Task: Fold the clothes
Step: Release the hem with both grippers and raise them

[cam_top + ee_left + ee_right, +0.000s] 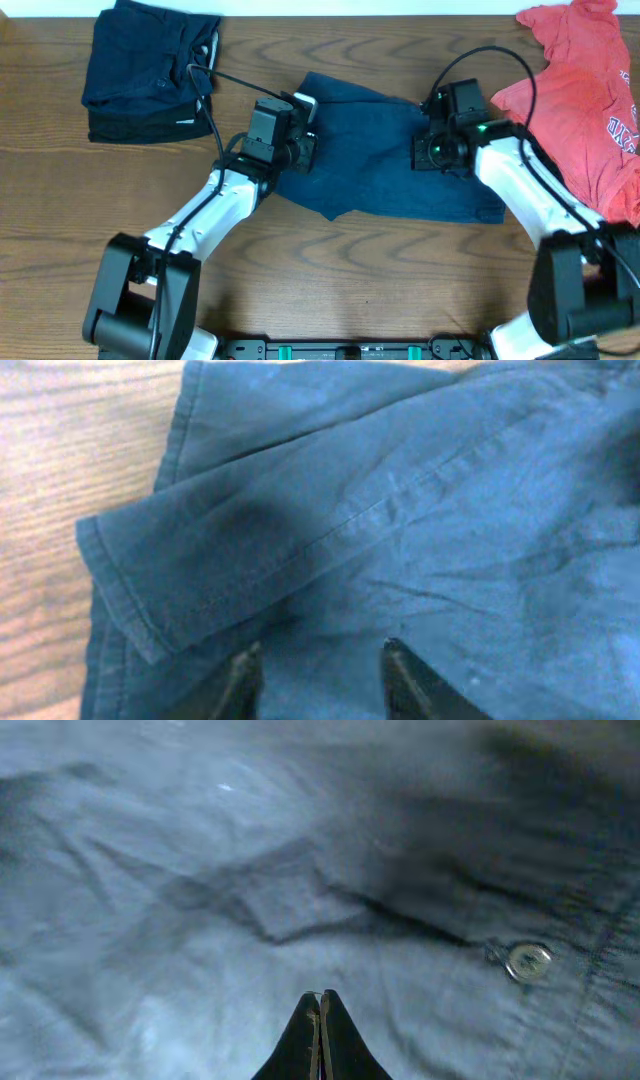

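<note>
Both arms reach in over the navy shorts spread on the table. The left gripper has its jaws partly apart, with cloth lying below them. The right gripper is closed tight, tips above the fabric near the button.

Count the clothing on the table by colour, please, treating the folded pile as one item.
Dark navy: 2 (spread shorts, folded pile)
Coral-red: 1 (T-shirt)
Total: 3

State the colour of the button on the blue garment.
Silvery metal button, clearest in the right wrist view.
</note>
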Controlling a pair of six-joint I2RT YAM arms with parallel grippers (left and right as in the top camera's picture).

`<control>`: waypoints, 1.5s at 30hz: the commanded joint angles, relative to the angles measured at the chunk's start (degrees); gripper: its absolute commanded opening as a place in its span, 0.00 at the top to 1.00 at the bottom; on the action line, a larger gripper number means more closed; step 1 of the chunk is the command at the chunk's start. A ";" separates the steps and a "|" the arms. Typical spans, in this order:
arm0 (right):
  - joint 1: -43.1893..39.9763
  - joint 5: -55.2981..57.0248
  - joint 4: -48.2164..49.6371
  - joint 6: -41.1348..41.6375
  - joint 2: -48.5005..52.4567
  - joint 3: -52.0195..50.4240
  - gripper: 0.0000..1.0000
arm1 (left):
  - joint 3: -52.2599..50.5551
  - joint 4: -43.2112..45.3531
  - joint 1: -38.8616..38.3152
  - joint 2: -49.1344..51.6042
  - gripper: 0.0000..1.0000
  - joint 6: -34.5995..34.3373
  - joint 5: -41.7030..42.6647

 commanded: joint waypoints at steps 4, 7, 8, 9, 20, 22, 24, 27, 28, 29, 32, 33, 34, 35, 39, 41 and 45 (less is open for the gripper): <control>-0.94 0.83 2.64 0.42 4.79 0.42 0.99 | 0.81 3.45 0.02 6.58 0.73 0.07 0.15; -1.16 0.83 3.26 0.42 6.01 0.42 0.99 | 1.42 5.07 -0.04 8.28 0.78 -1.49 -1.38; -1.25 0.83 3.48 0.42 6.38 0.42 0.99 | 1.97 5.03 -0.04 8.76 0.79 -1.40 -1.42; -1.44 0.83 3.48 0.42 6.51 0.42 0.99 | 2.62 4.81 -0.04 9.31 0.80 -1.44 -1.31; -3.54 0.83 3.19 0.42 6.69 0.42 0.99 | 8.61 3.08 -2.05 18.01 0.87 0.17 -1.38; -3.58 0.87 3.02 0.42 6.69 0.42 0.99 | 9.97 3.06 -2.01 19.26 0.87 0.15 -1.42; -3.58 0.87 3.02 0.42 6.69 0.42 0.99 | 11.08 3.06 -2.01 20.26 0.87 0.15 -2.10; -3.58 1.07 2.99 0.42 6.69 0.39 0.99 | 12.02 3.13 -2.01 20.83 0.87 0.15 -4.35; -3.58 1.16 3.02 0.39 6.69 0.39 0.99 | 12.24 3.37 -2.01 20.87 0.87 0.15 -5.22; -3.58 1.27 3.02 0.42 6.69 0.39 0.99 | 12.44 3.91 -2.01 20.90 0.87 0.15 -6.45; -3.56 1.29 2.99 0.42 6.69 0.39 0.99 | 12.85 7.32 -1.99 20.90 0.87 0.20 -10.78; -3.56 1.27 2.95 0.42 6.69 0.39 0.99 | 12.85 9.40 -1.95 20.90 0.87 0.17 -12.57; -3.58 1.27 2.89 0.42 6.69 0.39 0.99 | 12.85 11.43 -1.86 20.90 0.87 0.17 -13.70; -3.58 1.27 2.78 0.42 6.69 0.39 0.99 | 12.85 13.64 -1.64 20.92 0.87 0.17 -14.40; -3.58 1.27 2.32 0.42 6.69 0.39 0.99 | 12.85 25.07 -0.33 20.92 0.87 0.15 -14.45; -3.58 1.27 2.32 0.42 6.69 0.39 0.99 | 12.85 30.49 0.33 20.92 0.87 0.09 -14.45; -3.58 1.25 2.40 0.42 6.67 0.39 0.99 | 14.16 32.15 2.03 20.92 0.87 -4.52 -14.47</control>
